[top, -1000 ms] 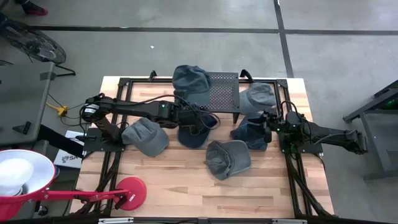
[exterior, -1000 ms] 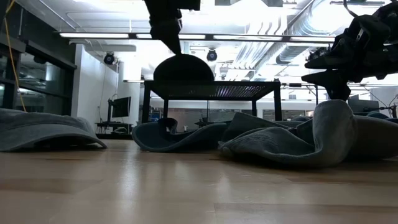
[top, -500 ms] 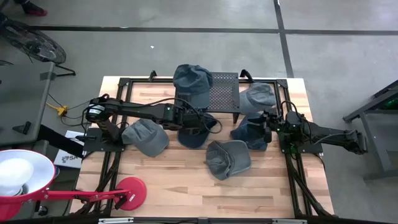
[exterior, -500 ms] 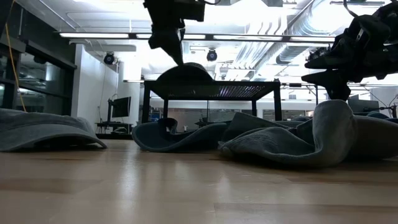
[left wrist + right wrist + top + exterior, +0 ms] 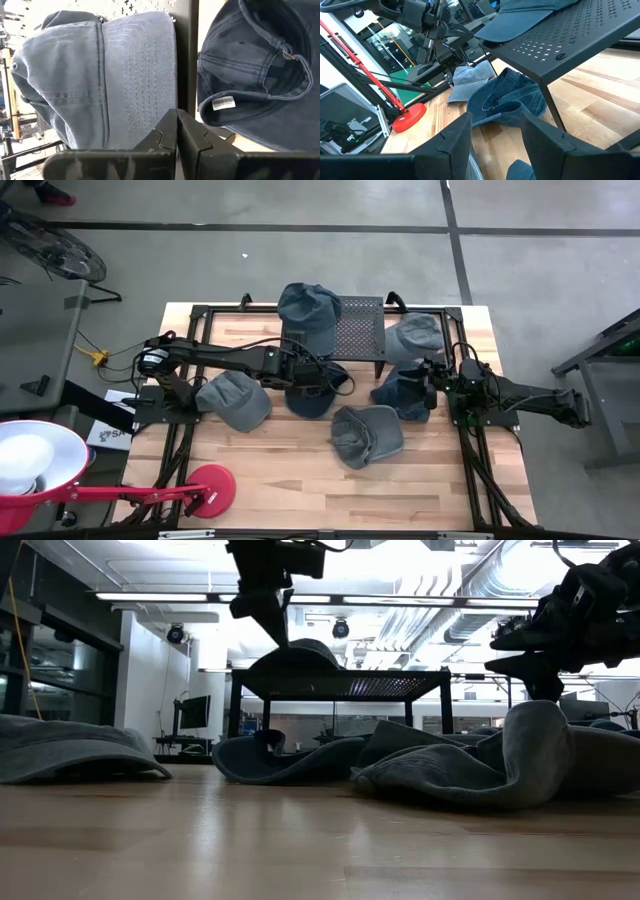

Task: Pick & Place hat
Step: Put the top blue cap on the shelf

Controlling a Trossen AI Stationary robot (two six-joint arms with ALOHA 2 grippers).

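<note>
A blue-grey cap [image 5: 308, 312] lies on the left part of a black perforated rack [image 5: 358, 328], its brim [image 5: 142, 75] pointing toward the near edge. My left gripper [image 5: 316, 370] is shut and stands at the rack's near edge, just before that brim [image 5: 290, 650]. In the left wrist view its fingertips [image 5: 176, 117] are at the edge of the cap's brim. My right gripper [image 5: 495, 142] is open and hovers over a dark blue hat [image 5: 405, 395] at the table's right. My left gripper's shut fingertips [image 5: 284, 638] come slanting down from the near side, right at the brim of the cap on the rack. Whether they touch the cloth, I cannot tell.
Several more hats lie on the wooden table: a grey one [image 5: 233, 400], an upturned dark blue one [image 5: 310, 395] with a white label [image 5: 223, 104], a grey-blue one [image 5: 365, 435] and a pale one [image 5: 415, 335] by the rack's right end. A red lamp base [image 5: 205, 488] stands near left.
The cap has sunk from a high dome under my left gripper to a flatter shape resting on the rack. My left gripper has come down a little with it.
</note>
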